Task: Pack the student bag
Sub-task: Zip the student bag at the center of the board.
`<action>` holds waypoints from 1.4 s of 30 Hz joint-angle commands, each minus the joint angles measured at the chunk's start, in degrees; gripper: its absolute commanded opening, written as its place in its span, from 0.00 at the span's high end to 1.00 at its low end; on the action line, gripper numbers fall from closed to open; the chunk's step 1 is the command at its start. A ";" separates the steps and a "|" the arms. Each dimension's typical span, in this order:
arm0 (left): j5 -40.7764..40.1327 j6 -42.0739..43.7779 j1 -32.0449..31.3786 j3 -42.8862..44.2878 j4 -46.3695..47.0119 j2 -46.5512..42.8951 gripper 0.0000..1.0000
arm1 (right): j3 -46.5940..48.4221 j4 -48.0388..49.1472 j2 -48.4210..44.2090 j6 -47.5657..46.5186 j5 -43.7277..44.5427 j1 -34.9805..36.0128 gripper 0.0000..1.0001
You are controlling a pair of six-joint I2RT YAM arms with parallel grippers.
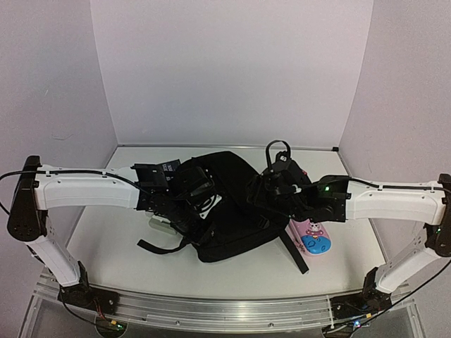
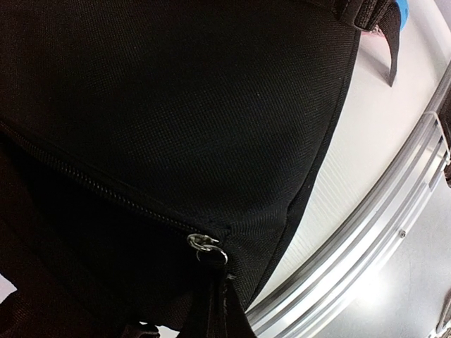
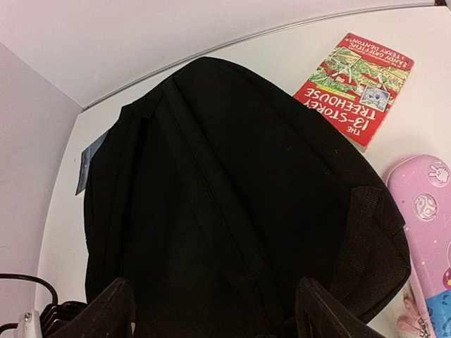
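Student bag (image 2: 176,105): matt woven cloth; zip pull (image 2: 206,245): shiny metal; pencil case (image 3: 426,211): glossy plastic.

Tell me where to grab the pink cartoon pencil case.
Probably across its narrow middle, coming straight down from above: the pink rounded pencil case lies flat on the white table, long and slim, with the black fabric backpack close along one side.

obstacles — student bag (image 1: 232,176) mid-table, pencil case (image 1: 315,239) right | free — near table (image 1: 232,278)
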 commanded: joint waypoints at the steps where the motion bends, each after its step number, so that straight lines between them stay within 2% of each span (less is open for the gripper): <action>1: -2.08 -0.03 -0.29 2.17 0.68 -1.32 1.00 | -0.76 0.22 -0.66 -2.49 -0.71 0.27 0.26; 7: -4.30 -1.46 -0.23 1.91 1.72 -4.91 1.00 | -4.39 6.76 -1.80 -13.33 -9.82 1.40 0.28; 11: -4.11 -2.20 -0.20 2.60 1.57 -5.29 1.00 | -6.34 11.86 -1.16 -19.35 -13.33 4.99 0.28; 21: -3.22 -4.42 0.47 2.26 2.95 -6.33 1.00 | -5.08 19.10 5.97 -23.84 -9.95 10.87 0.28; 26: -1.39 -6.00 1.65 1.48 3.53 -7.38 1.00 | -3.89 20.52 10.50 -24.73 -8.33 12.01 0.40; 36: 1.06 -7.04 2.62 0.53 5.26 -8.54 1.00 | -2.81 21.66 14.41 -25.00 -5.48 13.01 0.41; 39: 1.41 -7.30 2.85 0.36 5.53 -8.63 1.00 | -1.72 21.70 16.19 -25.09 -4.25 13.27 0.47; 42: 1.30 -7.73 3.11 -0.11 5.60 -8.80 1.00 | -1.33 21.60 17.47 -24.89 -3.49 13.49 0.62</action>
